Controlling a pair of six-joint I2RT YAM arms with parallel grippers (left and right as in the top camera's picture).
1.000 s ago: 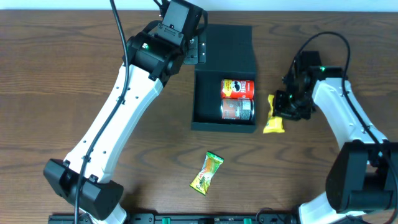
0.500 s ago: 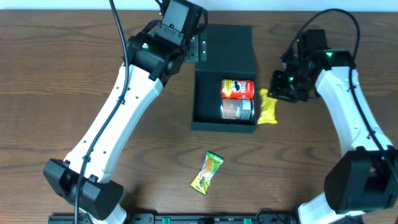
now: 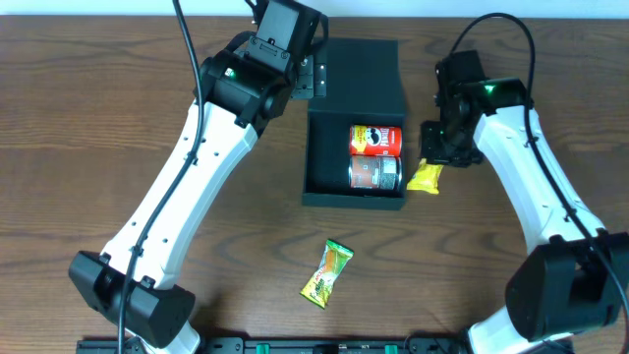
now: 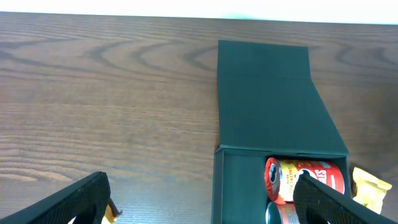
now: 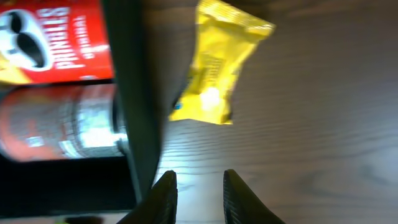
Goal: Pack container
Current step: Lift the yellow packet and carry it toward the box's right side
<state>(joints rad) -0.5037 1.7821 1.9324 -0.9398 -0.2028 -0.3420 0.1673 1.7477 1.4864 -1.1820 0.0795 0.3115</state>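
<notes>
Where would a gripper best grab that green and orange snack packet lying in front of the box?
Across its narrow middle, coming straight down from above. The packet lies flat and slanted on the table, apart from the container, so jaws turned to its slant could likely close on its long edges.

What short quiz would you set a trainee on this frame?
1. True or false: the yellow packet lies inside the container.
2. How many Pringles cans lie in the container? A one, B two, C three.
3. Fill in: the green packet lies outside the container, on the ____.
Key: 1 false, it lies outside, beside the container's wall. 2 A. 3 table.
</notes>
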